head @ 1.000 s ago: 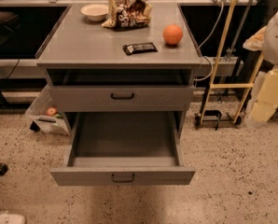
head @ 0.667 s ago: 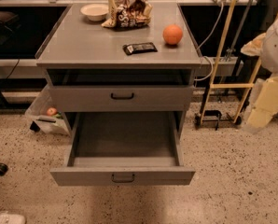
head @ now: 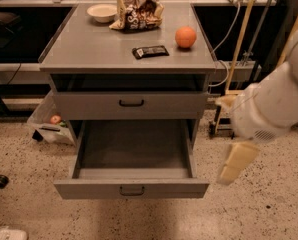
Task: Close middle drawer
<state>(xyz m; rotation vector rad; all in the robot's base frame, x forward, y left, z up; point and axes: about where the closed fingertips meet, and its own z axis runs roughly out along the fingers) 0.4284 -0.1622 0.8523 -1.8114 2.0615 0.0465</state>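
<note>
The middle drawer (head: pixel 131 188) is pulled far out of the grey cabinet (head: pixel 89 49). Its flat front with a small dark bar handle faces me, and its shallow grey tray (head: pixel 134 146) is empty. Above it, another grey drawer (head: pixel 131 104) with a like handle is pushed in. My gripper (head: pixel 235 163) hangs from the white arm (head: pixel 276 101) at the right. It sits just right of the open drawer's front right corner, a little above the front, and is not touching it.
On the cabinet top are a bowl (head: pixel 102 12), a snack bag (head: pixel 138 14), a dark bar (head: pixel 150 51) and an orange (head: pixel 185 36). A clear bin (head: pixel 49 121) stands on the floor at the left. Wooden poles and cables (head: pixel 241 39) stand at the right.
My arm has swung in from the right edge, leftward and down, bringing the gripper beside the open drawer's front right corner. The drawers have not moved.
</note>
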